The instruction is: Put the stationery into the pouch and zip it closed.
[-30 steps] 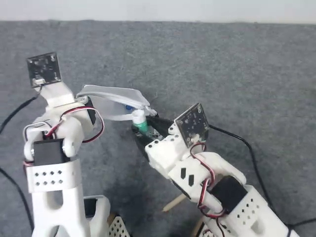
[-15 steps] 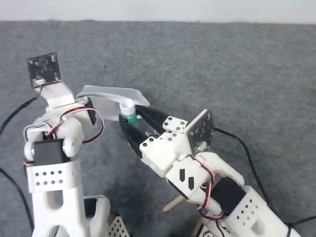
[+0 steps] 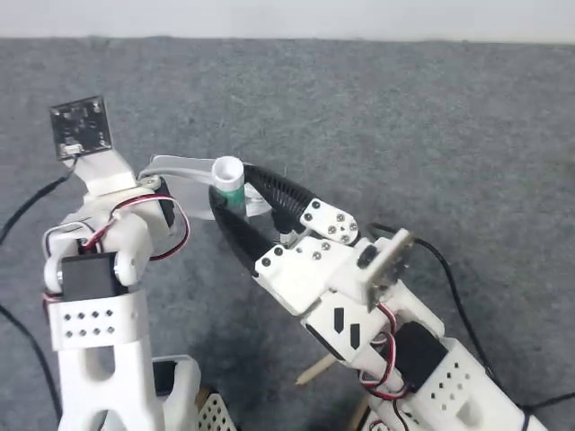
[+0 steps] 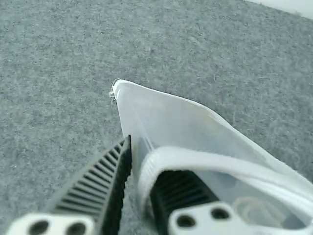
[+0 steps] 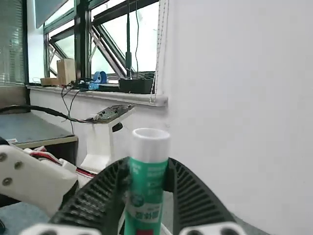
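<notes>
A clear plastic pouch (image 3: 193,184) with a white zip edge is held up above the grey carpet, and my left gripper (image 3: 162,193) is shut on its rim. In the left wrist view the pouch (image 4: 195,132) spreads away from the black fingers (image 4: 110,181) that pinch its white edge. My right gripper (image 3: 235,199) is shut on a green glue stick (image 3: 230,184) with a white cap, held upright just above the pouch's mouth. In the right wrist view the glue stick (image 5: 146,186) stands between the ribbed fingers (image 5: 190,196).
A wooden stick (image 3: 319,368) lies on the carpet under the right arm. A perforated white part (image 3: 216,413) sits at the front edge. A black cable (image 3: 454,287) runs along the carpet at the right. Open carpet (image 3: 404,117) lies behind the pouch.
The right gripper has tilted up and swung toward the pouch, carrying the glue stick from beside the pouch's corner to above its mouth. The left arm has kept still.
</notes>
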